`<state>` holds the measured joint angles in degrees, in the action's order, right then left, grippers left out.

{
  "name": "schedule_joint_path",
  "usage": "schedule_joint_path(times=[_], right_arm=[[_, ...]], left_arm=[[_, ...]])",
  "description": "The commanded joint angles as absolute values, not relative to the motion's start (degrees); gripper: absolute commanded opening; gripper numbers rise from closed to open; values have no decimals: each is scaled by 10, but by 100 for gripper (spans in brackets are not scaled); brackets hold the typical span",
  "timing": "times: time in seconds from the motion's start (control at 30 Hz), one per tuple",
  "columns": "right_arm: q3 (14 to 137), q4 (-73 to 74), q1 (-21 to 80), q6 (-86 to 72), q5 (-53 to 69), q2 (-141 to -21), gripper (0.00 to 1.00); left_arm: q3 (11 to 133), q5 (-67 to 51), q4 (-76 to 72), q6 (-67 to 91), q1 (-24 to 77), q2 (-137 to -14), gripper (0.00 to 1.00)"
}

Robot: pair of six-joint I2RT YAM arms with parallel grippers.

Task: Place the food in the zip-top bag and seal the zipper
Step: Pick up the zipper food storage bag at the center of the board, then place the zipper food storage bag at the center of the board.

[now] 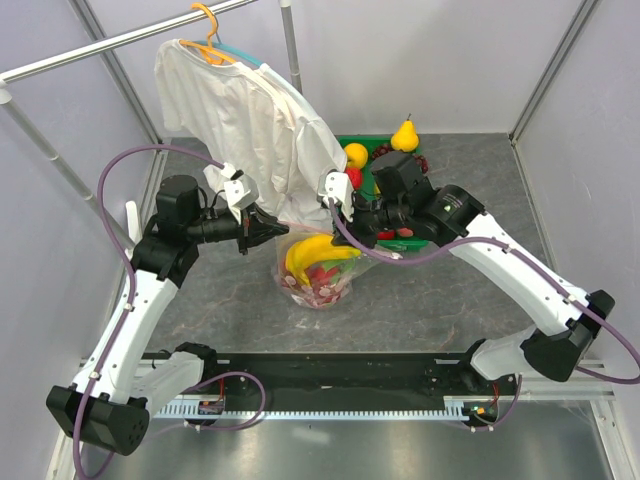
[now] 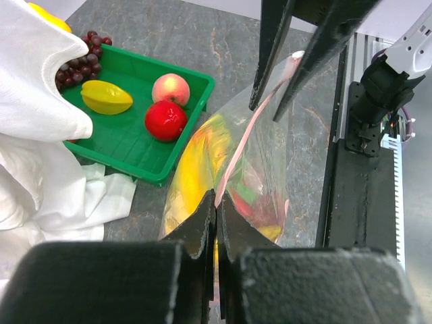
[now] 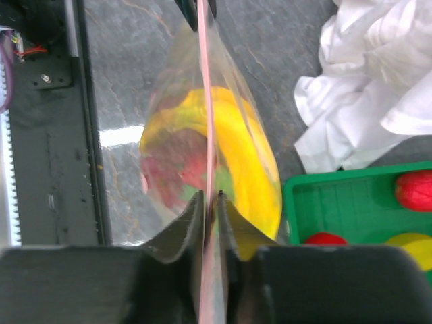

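The left pincer (image 2: 216, 200) is clamped tight on the zipper (image 2: 237, 152) at the bag's left end. The zip-top bag (image 1: 320, 288) stretches from there to the other pincer, over the middle of the surface (image 1: 450, 300), with the yellow banana bunch (image 1: 315, 250) and the pink-red dragon fruit (image 1: 322, 280) inside. The right pincer (image 3: 210, 197) straddles the zipper short of its right end, jaws narrowly parted. The green tray (image 2: 125, 145) sits by the far edge, right of the middle
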<state>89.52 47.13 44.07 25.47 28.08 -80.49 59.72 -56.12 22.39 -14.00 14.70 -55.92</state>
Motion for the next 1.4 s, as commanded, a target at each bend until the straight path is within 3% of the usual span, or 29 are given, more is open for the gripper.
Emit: schedule_joint_path(times=[0.0, 0.03, 0.17, 0.27, 0.33, 0.37, 0.43, 0.5, 0.57, 0.97, 1.27, 1.37], right_arm=[[893, 453, 442, 251, 247, -787, 9], [890, 455, 442, 251, 249, -781, 0], [875, 467, 442, 245, 235, -726, 0], [868, 479, 440, 236, 231, -707, 0], [870, 482, 436, 222, 229, -701, 0], [874, 482, 432, 218, 229, -698, 0], [888, 488, 428, 210, 238, -694, 0], [906, 502, 428, 209, 236, -690, 0], [916, 511, 428, 210, 218, -690, 0], [970, 628, 411, 234, 70, -651, 0], [959, 686, 411, 192, 30, -608, 0], [940, 686, 411, 209, 73, -593, 0]], left_arm=[[611, -591, 176, -135, 147, -549, 2], [610, -590, 175, -134, 147, -548, 2], [613, -584, 173, -114, 146, -548, 4], [613, -579, 171, -90, 146, -548, 19], [613, -576, 169, -70, 146, -548, 34], [612, -570, 164, -58, 146, -546, 52], [613, -551, 162, -37, 146, -542, 60], [613, -528, 157, -26, 146, -537, 75], [615, -509, 154, -18, 146, -533, 81], [625, -423, 149, -11, 143, -557, 83], [627, -419, 113, -5, 143, -580, 83], [625, -424, 108, -5, 142, -580, 83]])
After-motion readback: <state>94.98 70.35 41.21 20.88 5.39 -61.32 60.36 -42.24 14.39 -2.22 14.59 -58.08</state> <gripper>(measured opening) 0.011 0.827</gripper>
